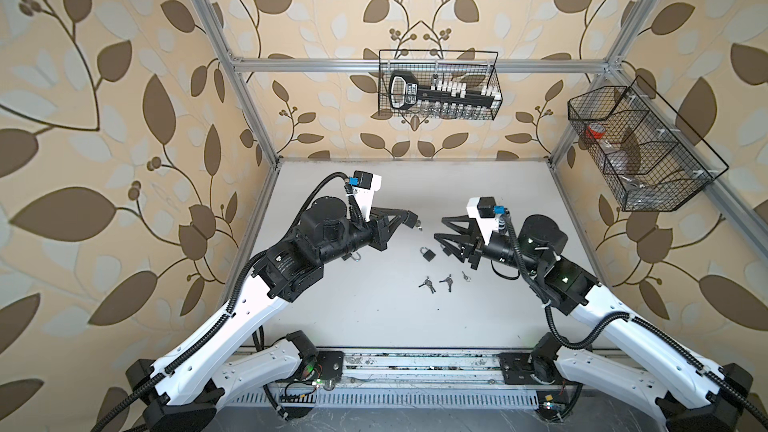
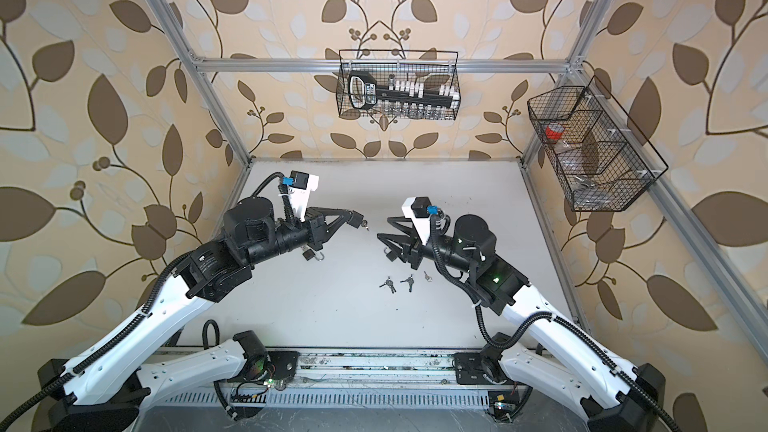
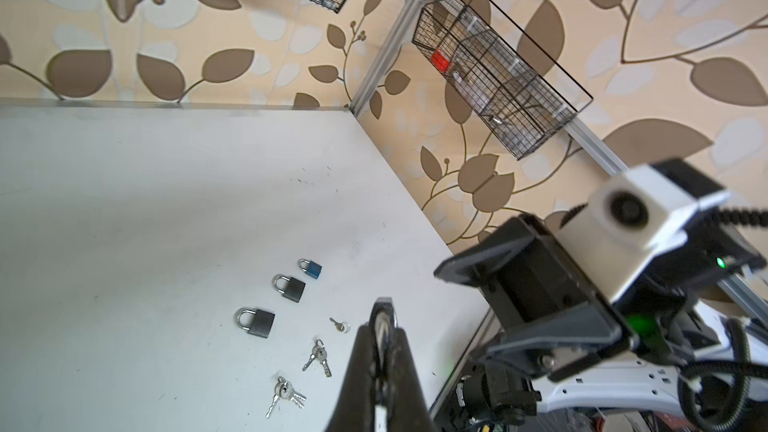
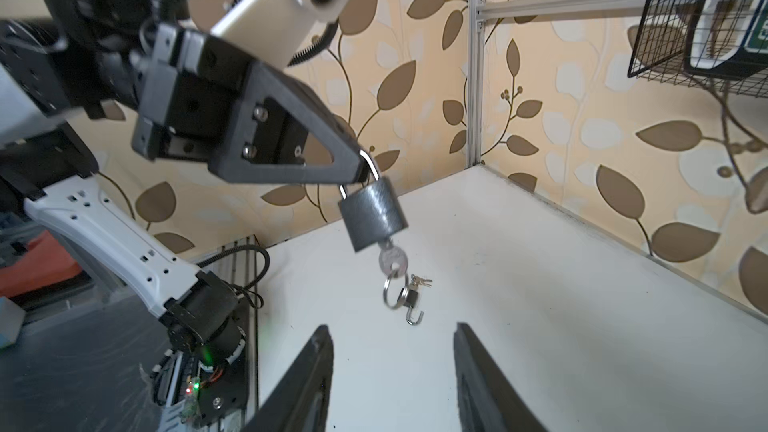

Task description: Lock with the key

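A grey padlock [image 4: 374, 214] hangs in the air by its shackle, with my left gripper [image 4: 358, 164] shut on that shackle. A silver key [image 4: 392, 261] sticks out of the lock's underside, and a ring dangles from the key. In the left wrist view the shackle [image 3: 384, 311] shows between the closed fingers of the left gripper [image 3: 383, 326]. My right gripper [image 4: 391, 328] is open and empty, a short way from the hanging key. In both top views the left gripper [image 1: 413, 220] and the right gripper [image 1: 441, 228] face each other above the middle of the table.
More padlocks lie on the white table: a blue one [image 3: 311, 268], two grey ones [image 3: 291, 288] [image 3: 257, 322], and one with its shackle open [image 4: 411, 301]. Key sets [image 1: 428, 283] [image 1: 446, 281] lie nearer the front. Wire baskets [image 1: 438, 85] [image 1: 640, 147] hang on the walls.
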Robot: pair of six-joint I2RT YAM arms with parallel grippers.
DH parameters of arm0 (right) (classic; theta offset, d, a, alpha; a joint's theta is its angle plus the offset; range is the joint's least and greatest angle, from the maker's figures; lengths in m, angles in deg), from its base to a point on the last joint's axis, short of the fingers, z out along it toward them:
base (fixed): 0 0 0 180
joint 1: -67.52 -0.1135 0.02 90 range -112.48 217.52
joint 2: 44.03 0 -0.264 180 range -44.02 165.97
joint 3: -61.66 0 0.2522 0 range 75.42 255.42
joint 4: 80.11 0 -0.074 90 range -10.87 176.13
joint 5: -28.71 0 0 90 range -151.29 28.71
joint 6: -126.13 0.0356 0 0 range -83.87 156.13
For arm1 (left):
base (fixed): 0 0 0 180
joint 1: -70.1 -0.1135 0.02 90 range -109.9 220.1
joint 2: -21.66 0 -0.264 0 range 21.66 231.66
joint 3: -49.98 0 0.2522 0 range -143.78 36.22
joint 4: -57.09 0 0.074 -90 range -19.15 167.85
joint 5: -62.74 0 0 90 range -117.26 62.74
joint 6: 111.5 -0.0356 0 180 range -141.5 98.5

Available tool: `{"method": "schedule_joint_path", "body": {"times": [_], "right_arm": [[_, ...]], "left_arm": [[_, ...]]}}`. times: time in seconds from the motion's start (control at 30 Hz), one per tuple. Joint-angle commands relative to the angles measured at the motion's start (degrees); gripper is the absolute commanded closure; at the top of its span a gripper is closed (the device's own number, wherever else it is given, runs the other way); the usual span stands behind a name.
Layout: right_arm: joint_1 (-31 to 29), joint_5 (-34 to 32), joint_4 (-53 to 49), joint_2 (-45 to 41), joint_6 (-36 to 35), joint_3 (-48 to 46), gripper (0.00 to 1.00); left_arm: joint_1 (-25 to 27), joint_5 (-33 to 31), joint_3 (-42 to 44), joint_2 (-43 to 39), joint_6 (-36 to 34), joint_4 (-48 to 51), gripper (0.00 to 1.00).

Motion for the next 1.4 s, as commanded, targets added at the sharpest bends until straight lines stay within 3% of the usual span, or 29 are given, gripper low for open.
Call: {"method": "schedule_joint_path", "body": {"times": [0.0,0.13,0.43,0.77,1.37], "right_arm": [[-4.4,-13.2,4.81,1.3,-3.44,-0.89,0.54],[-7.29,-18.26,9.42,4.84,-1.88,-1.15,0.54],[-10.79,-21.15,13.22,14.09,-3.94,3.75,0.54],[-10.93,-19.78,15.95,17.05,-4.09,6.46,0.58],[-10.89,-21.6,16.13,18.0,-3.08,6.5,0.76]], "left_arm": [[-0.39,-8.96,-1.05,-2.7,3.43,-1.35,1.0],[-0.56,-10.27,1.33,-4.97,4.66,-3.38,1.0],[-0.52,-9.02,4.98,-7.28,5.36,-6.92,1.0],[-0.52,-5.83,5.16,-6.34,5.89,-7.95,1.0],[-0.54,-5.49,5.53,-6.21,5.92,-8.32,1.0]]}}
